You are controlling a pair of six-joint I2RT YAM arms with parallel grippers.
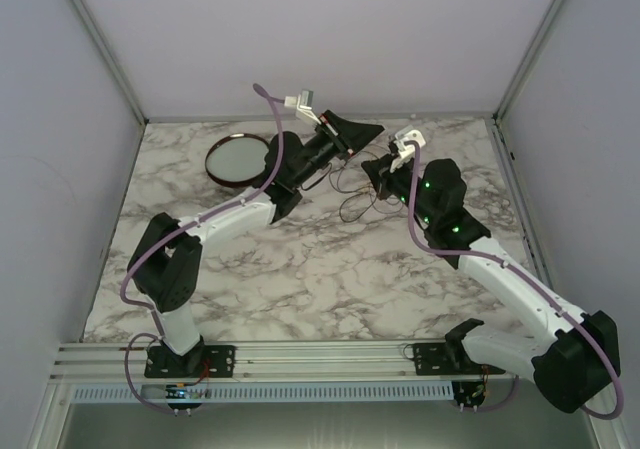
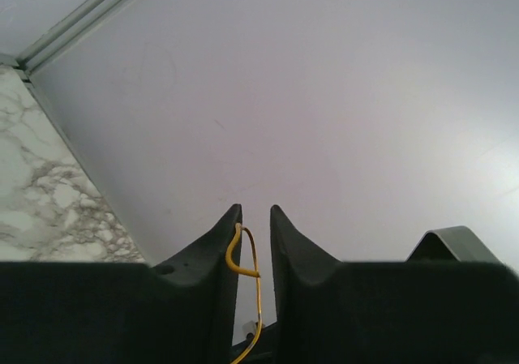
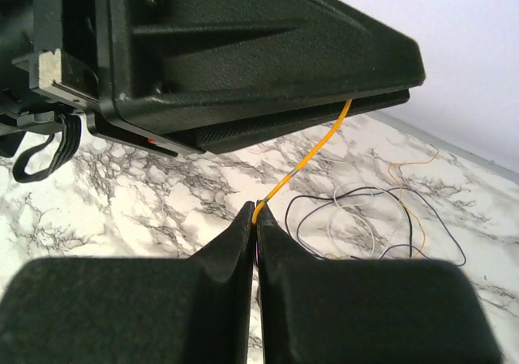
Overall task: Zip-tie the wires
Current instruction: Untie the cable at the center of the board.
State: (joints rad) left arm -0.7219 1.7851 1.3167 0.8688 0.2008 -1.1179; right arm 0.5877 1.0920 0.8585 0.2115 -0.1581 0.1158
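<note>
Wires [image 3: 366,190] are looped on table [image 1: 300,269], centre-right; yellow wire [image 3: 304,160] is pinched by shut R gripper [image 3: 256,210], passed thru L gripper [image 2: 255,211], jaws barely apart. Dish [image 1: 238,159] upper left; back wall [image 2: 324,96] close.

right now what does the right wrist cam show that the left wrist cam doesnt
Only the right wrist: the right gripper shut on the yellow wire, plus loose wires looped on the marble table. Only the left wrist: the wire's curled end between the left gripper's narrowly parted fingers, and a metal frame rail in the corner. Both: the yellow wire, the left gripper and some marble.
</note>
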